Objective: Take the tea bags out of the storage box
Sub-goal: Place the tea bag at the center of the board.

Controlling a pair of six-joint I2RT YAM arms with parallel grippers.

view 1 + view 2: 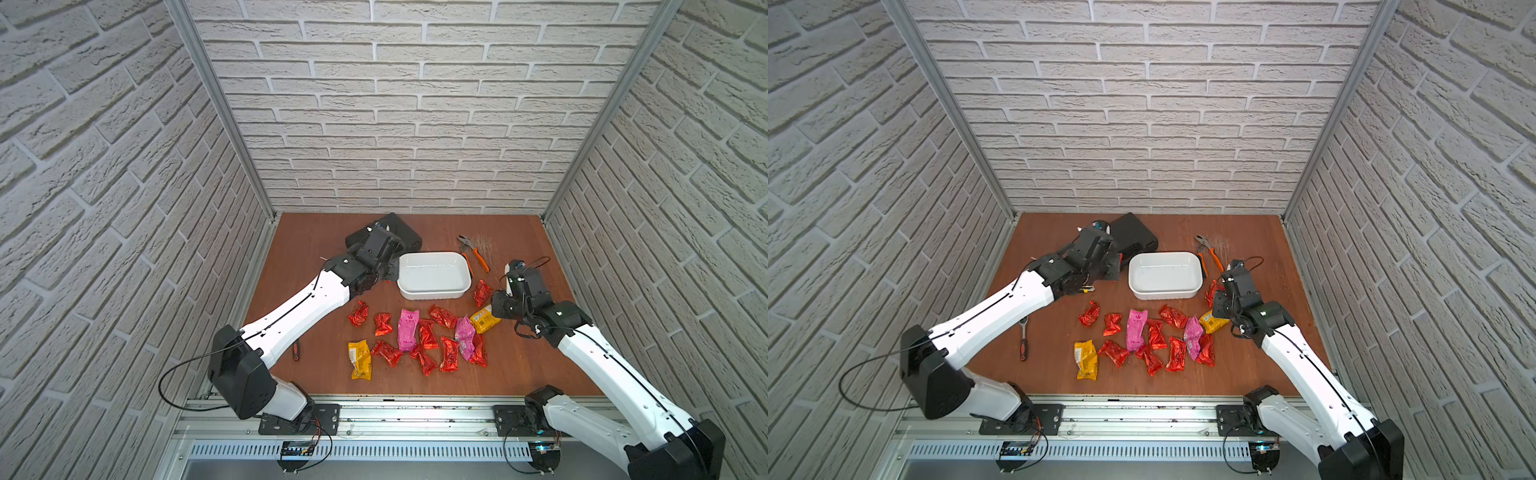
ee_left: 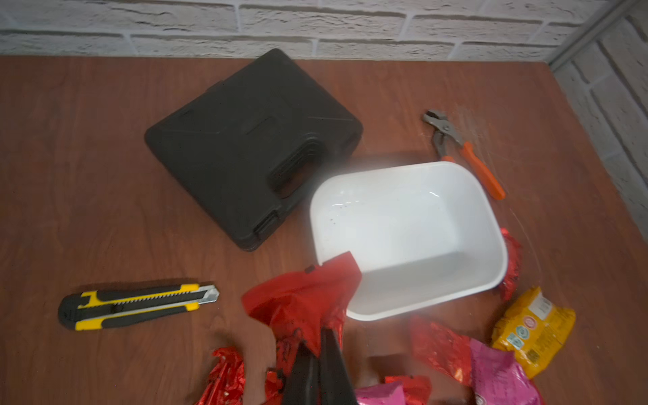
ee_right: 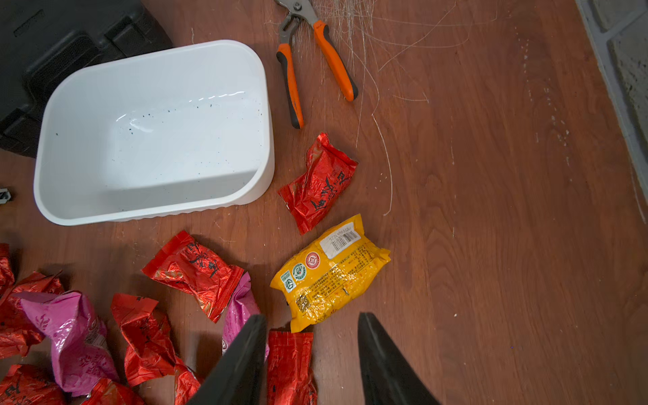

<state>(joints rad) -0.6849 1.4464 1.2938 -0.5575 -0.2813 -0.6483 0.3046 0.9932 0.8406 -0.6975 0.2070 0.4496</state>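
Around the storage box (image 2: 403,224): black case (image 2: 245,140), pliers (image 2: 470,154), knife (image 2: 136,303).

Black case (image 2: 252,147), pliers (image 2: 481,170), utility knife (image 2: 136,305)

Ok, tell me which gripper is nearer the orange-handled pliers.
Right. The right gripper hovers open over tea bags on the same side of the storage box as the pliers; the left gripper, shut on a red tea bag, is at the box's opposite side.
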